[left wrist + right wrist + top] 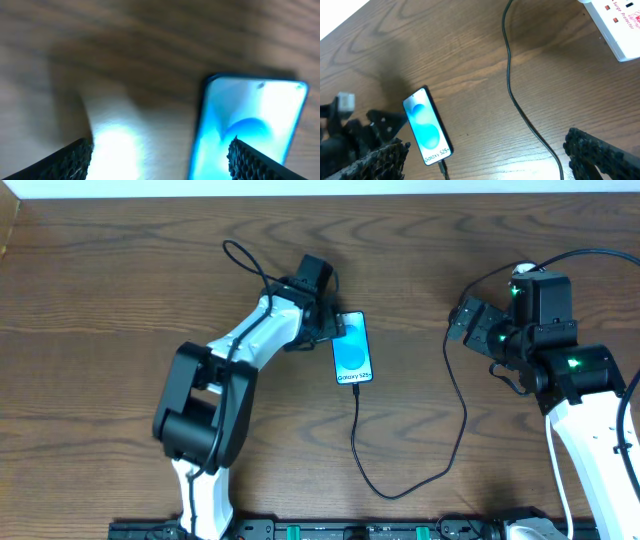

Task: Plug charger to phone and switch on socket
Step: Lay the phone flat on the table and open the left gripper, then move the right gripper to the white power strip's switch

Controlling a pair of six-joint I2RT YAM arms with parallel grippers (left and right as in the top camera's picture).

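straddling one long edge of the phone near its top, the left jaws stand wide apart and grip nothing. the phone lies face up mid-desk, screen lit blue. the charger meets its lower end, loops toward the front of the desk, then climbs right toward the socket. the right jaws gape fully, empty, above the cable just left of the socket.

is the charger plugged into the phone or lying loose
Plugged in, it appears: the charger runs straight into the bottom edge of the phone, with no gap in the overhead or right wrist views.
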